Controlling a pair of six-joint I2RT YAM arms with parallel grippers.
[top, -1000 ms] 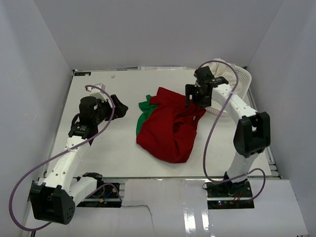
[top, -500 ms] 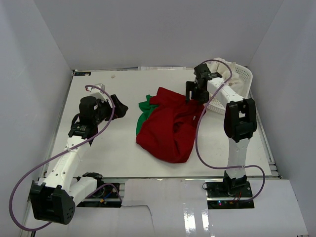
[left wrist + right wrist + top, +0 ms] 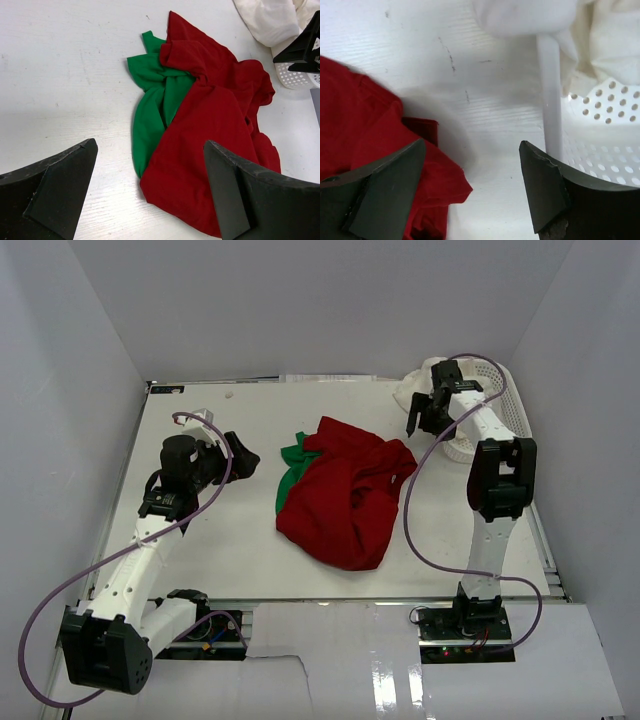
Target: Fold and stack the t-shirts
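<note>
White table (image 3: 200, 540), grey walls. Left gripper (image 3: 240, 454) at 9 o'clock of heap, jaws wide, empty. Green shirt (image 3: 288, 485) crumpled partly under red shirt (image 3: 345, 505), mid-table. Right gripper (image 3: 418, 415) at 1 o'clock beside basket (image 3: 497, 392), wide, empty. Nothing folded yet; likely next: pinch red shirt's edge, pull it clear.

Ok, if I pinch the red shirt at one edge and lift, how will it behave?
Probably floppy: the red shirt lies crumpled in soft folds, so it should drape and hang. It overlaps the green shirt, so that may drag along.
</note>
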